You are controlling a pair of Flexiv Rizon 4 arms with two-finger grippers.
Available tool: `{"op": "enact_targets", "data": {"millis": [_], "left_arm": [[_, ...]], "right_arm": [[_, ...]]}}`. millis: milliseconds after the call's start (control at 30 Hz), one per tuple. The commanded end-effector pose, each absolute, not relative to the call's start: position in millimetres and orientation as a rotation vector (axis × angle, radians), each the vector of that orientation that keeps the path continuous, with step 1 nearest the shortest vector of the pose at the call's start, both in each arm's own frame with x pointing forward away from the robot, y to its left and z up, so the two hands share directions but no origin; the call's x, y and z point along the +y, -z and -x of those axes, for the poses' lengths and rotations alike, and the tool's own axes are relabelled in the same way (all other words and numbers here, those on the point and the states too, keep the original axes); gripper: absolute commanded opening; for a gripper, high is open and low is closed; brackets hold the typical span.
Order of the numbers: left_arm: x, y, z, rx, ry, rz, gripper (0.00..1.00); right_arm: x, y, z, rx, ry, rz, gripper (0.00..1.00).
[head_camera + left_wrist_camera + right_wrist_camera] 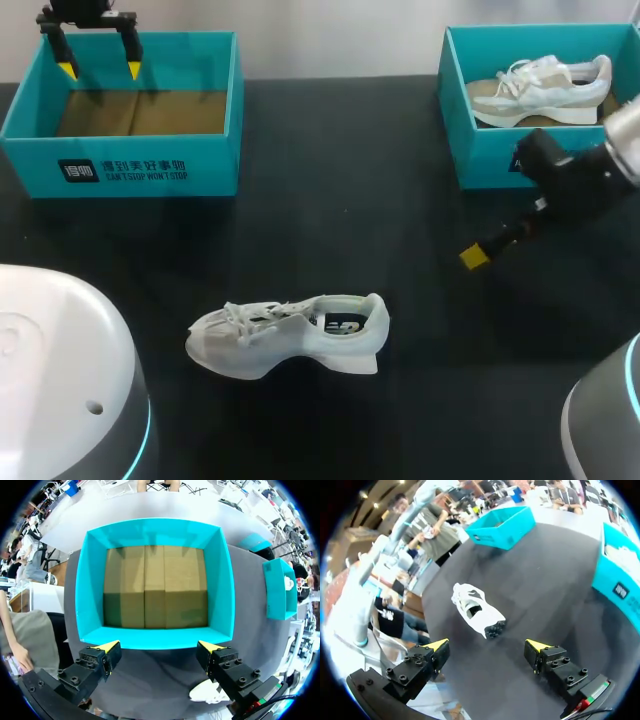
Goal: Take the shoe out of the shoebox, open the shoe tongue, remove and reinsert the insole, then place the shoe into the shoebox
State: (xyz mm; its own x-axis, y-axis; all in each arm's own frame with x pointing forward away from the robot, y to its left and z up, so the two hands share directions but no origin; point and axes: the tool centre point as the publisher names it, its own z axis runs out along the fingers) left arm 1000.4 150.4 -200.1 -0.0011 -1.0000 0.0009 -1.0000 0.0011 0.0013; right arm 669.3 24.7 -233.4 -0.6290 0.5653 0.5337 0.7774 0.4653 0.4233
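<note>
Tabletop (330, 200): black, carrying two teal shoeboxes and one loose shoe.
Shoe on the tabletop (290, 335): white, standing on its sole near the front edge, about midway along it. Its toe points to the left edge and its heel to the right. The laces lie loosely over the tongue, and a dark insole shows through the opening.
Same shoe, right wrist view (475, 609): ahead of the right fingers, heel end nearest them, well apart from them.
Left shoebox (140, 165): at the far left corner, with no lid. Its brown cardboard floor is bare.
Right shoebox (480, 150): at the far right corner, also without a lid.
Second shoe (540, 90): pale and cream, lying inside the right shoebox with its toe towards the left edge.
Left fingers (67, 68): above the left shoebox, yellow tips pointing down. They are spread wide with nothing between them. In the left wrist view both tips sit over the near wall of the box (160, 637).
Right arm (580, 175): comes in from the right edge, just in front of the right shoebox.
Right fingers (437, 646): well above the tabletop, angled towards the white shoe. They are spread apart and holding nothing. Only one yellow tip shows in the head view.
</note>
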Motion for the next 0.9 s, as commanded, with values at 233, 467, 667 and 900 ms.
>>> {"op": "enact_targets", "data": {"millis": [233,467,667,900], "left_arm": [[150.2,199.9,-1000.2,-2.222,0.001,-2.220,1.00],[150.2,199.9,-1000.2,-2.222,0.001,-2.220,1.00],[150.2,199.9,-1000.2,-2.222,0.001,-2.220,1.00],[150.2,199.9,-1000.2,-2.222,0.001,-2.220,1.00]], "right_arm": [[22.9,239.6,-665.1,-2.330,1.232,1.229,1.00],[19.5,248.8,-666.1,-2.332,1.282,1.198,1.00],[-1.9,262.6,-660.1,-2.295,1.545,1.015,1.00],[-14.9,276.0,-647.8,-2.374,1.707,0.847,1.00]]}}
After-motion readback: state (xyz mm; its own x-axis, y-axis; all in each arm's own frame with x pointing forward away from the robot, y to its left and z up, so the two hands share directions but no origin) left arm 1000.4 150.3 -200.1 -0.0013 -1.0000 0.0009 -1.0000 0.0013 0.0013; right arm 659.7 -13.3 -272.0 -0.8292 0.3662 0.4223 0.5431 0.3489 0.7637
